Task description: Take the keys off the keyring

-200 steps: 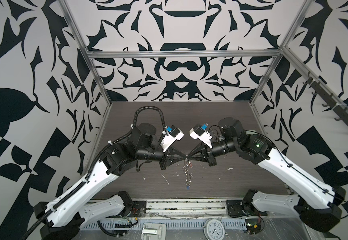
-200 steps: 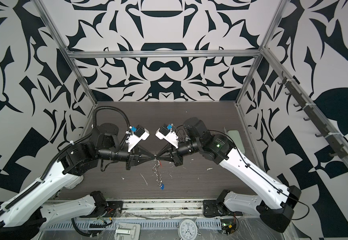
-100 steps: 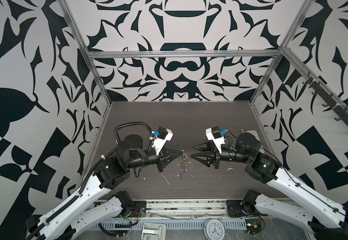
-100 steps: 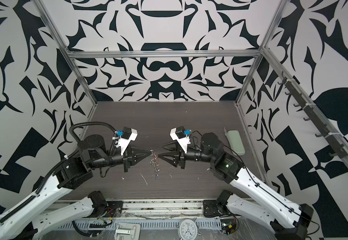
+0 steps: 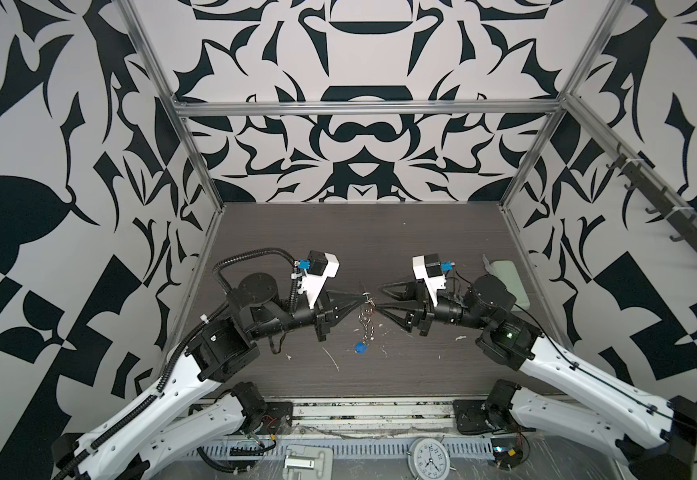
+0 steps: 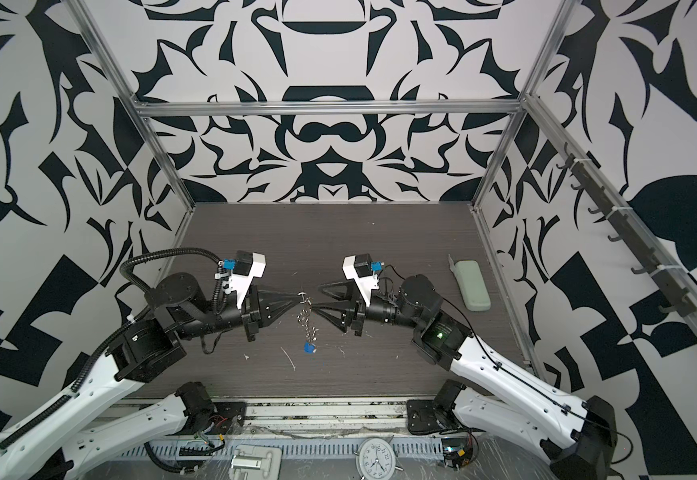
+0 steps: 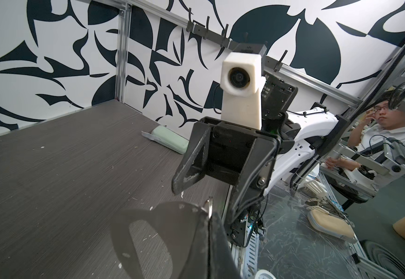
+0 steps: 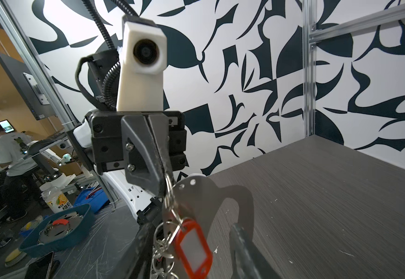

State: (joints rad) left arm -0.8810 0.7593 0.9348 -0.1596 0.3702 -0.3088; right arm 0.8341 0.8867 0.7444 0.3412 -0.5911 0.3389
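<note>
Left claw [image 5: 364,296] pinched tight on top of keyring [image 5: 366,319]. Chain hangs over bench [image 5: 338,241], blue-tag key [image 5: 360,348] lowest, red-tag key [image 8: 193,248] near right claw [image 5: 379,298], which is about halfway spread, gripping nothing. I'd clamp it on 1 key and wind it round its split ring, no yanking.

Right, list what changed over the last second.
The right gripper opened and released its pinch on the keyring. Its fingertips are still right beside the chain. The left gripper stayed shut on the keyring's upper end, so the chain and the blue-tagged key still hang below it. The pale-green case has not moved.
</note>
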